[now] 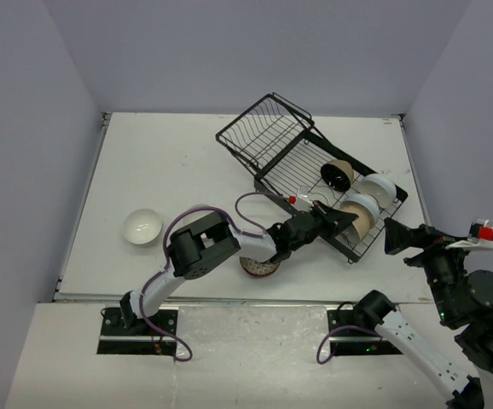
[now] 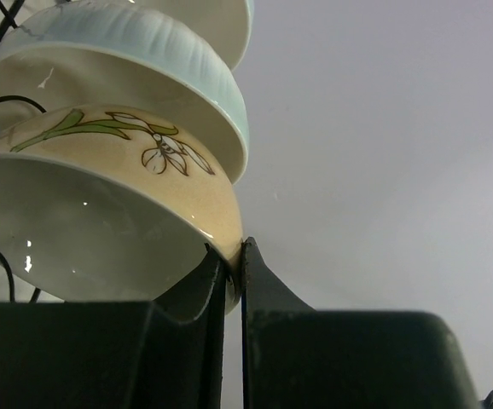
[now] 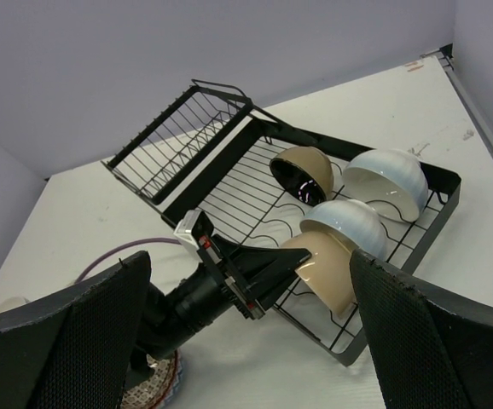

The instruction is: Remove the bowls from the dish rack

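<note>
Overhead: table [image 1: 170, 162] bearing rack [image 1: 266, 129] at right rear; four bowls [image 3: 379, 183] on edge in its tray; white bowl [image 1: 142, 227] and patterned bowl [image 1: 259, 267] out on table; left gripper [image 2: 234, 251] clenched on nearest tan bowl [image 2: 144, 196] rim; right gripper [image 1: 397, 236] spread wide beside rack's near-right end.

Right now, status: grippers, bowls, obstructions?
Left gripper shut on tan bowl at rim, in dish rack. Right gripper open. Three other bowls racked, one close behind.
</note>
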`<action>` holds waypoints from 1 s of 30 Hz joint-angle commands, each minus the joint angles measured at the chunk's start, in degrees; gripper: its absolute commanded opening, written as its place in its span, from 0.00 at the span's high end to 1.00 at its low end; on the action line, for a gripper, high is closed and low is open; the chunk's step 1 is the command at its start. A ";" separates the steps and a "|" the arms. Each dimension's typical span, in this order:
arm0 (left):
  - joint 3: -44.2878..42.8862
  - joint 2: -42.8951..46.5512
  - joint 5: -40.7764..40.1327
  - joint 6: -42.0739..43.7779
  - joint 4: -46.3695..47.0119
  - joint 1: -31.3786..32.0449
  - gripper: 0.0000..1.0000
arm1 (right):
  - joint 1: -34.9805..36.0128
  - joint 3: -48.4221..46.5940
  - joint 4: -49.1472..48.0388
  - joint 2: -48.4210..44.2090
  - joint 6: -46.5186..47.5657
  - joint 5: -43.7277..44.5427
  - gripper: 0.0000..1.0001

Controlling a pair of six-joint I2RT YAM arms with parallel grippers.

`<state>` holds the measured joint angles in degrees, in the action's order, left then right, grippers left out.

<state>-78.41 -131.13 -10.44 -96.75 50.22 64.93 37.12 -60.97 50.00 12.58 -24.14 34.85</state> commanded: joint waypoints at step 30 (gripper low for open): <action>2.99 11.24 2.80 15.09 10.08 -0.59 1.00 | 0.05 0.06 -0.34 0.78 1.64 -0.40 0.01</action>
<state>-75.59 -127.13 -7.01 -84.44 52.53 64.53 37.12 -60.97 50.00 12.58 -23.62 34.79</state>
